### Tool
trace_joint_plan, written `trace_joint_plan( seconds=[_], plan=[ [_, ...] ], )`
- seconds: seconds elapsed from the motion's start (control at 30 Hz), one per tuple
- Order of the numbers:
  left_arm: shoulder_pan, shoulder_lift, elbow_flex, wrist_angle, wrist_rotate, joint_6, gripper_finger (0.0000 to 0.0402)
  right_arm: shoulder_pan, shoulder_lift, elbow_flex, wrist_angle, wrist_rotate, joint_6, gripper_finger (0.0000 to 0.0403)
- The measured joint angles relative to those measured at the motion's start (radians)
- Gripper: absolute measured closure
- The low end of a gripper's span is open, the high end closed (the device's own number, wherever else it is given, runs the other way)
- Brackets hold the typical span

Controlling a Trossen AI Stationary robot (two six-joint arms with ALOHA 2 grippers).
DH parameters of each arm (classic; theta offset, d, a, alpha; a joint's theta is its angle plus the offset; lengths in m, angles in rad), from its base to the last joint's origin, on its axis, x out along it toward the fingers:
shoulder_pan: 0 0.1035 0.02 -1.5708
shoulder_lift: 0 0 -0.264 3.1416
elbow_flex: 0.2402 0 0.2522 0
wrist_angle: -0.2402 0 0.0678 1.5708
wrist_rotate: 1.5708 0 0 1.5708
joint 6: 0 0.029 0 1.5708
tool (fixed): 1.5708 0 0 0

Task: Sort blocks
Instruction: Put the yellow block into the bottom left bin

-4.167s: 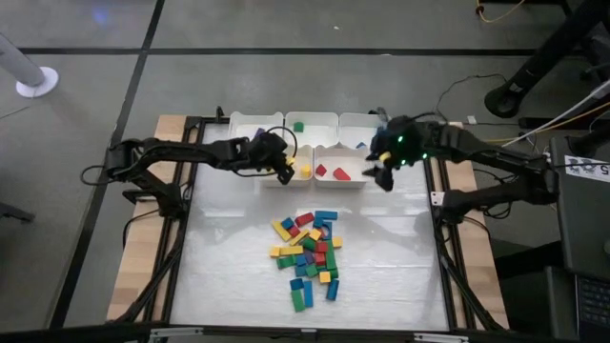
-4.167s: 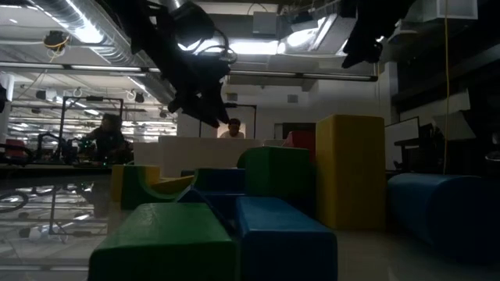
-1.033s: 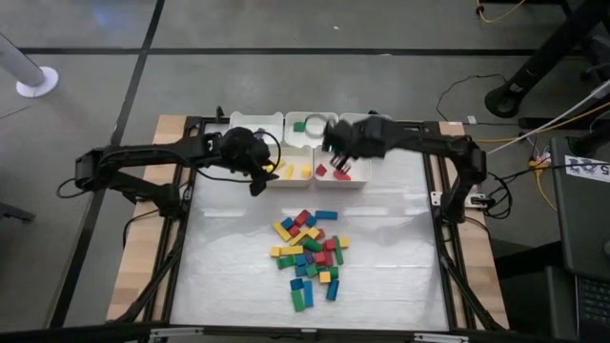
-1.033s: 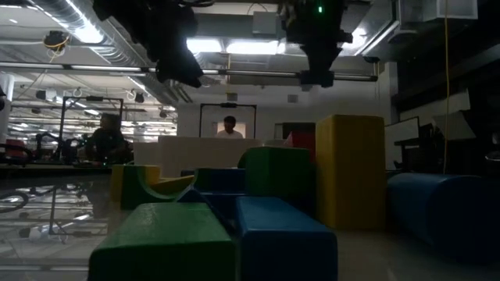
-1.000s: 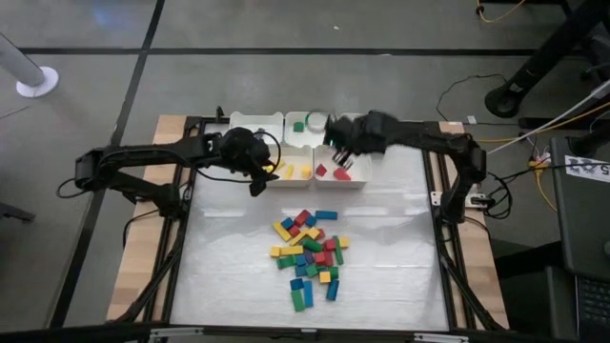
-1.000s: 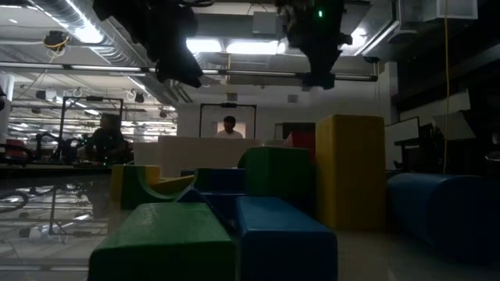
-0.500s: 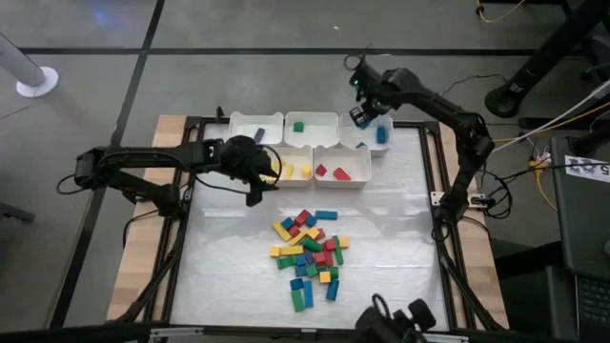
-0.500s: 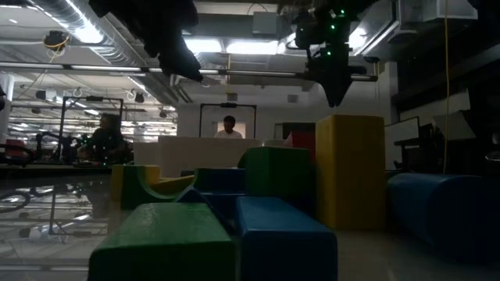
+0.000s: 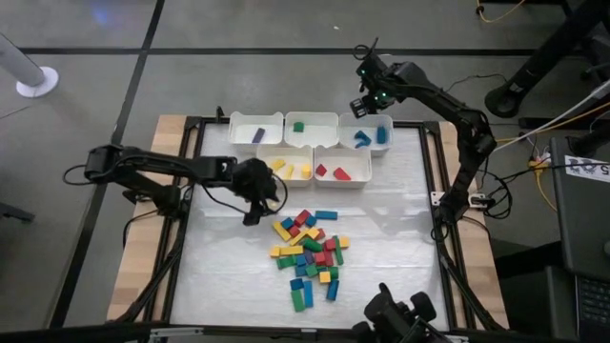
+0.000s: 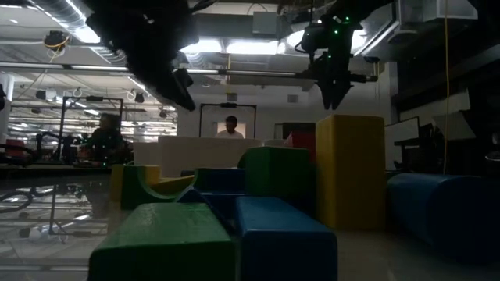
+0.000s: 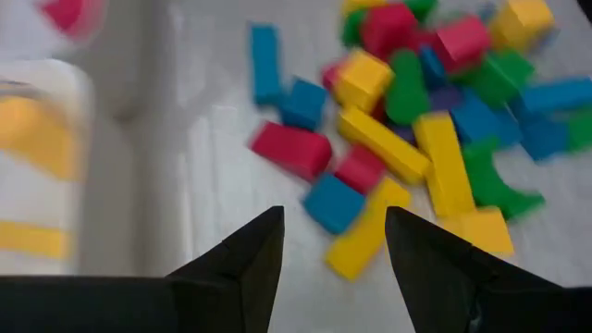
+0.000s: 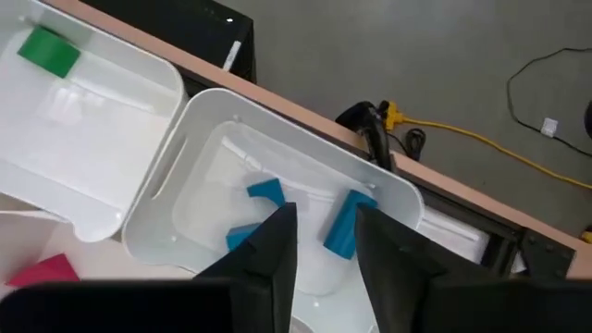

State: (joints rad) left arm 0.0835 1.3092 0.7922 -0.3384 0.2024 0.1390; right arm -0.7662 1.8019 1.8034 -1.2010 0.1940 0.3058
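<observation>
Hovering near the blocks (image 9: pixel 307 255) heaped mid-table, my left gripper (image 11: pixel 333 242) is partly open and empty, while my right gripper (image 12: pixel 324 242), narrowly parted and empty, hangs above the blue-block bin (image 12: pixel 199 166).

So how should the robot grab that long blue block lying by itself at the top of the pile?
Probably from straight above, with the fingers across the long blue block's narrow width, pinching its two long sides near the middle. It lies flat at the pile's edge with bare table on its bin-facing side. The left gripper, open, is nearest.
</observation>
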Motion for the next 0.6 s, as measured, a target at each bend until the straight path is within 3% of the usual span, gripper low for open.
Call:
trace_joint_plan(
  seconds=[0.6],
  plan=[
    [-0.091,0.205,-0.033,0.111,0.024,0.136,0.0224,0.011,0.000,0.000,-0.003,-0.168,0.003,0.0290]
  ],
)
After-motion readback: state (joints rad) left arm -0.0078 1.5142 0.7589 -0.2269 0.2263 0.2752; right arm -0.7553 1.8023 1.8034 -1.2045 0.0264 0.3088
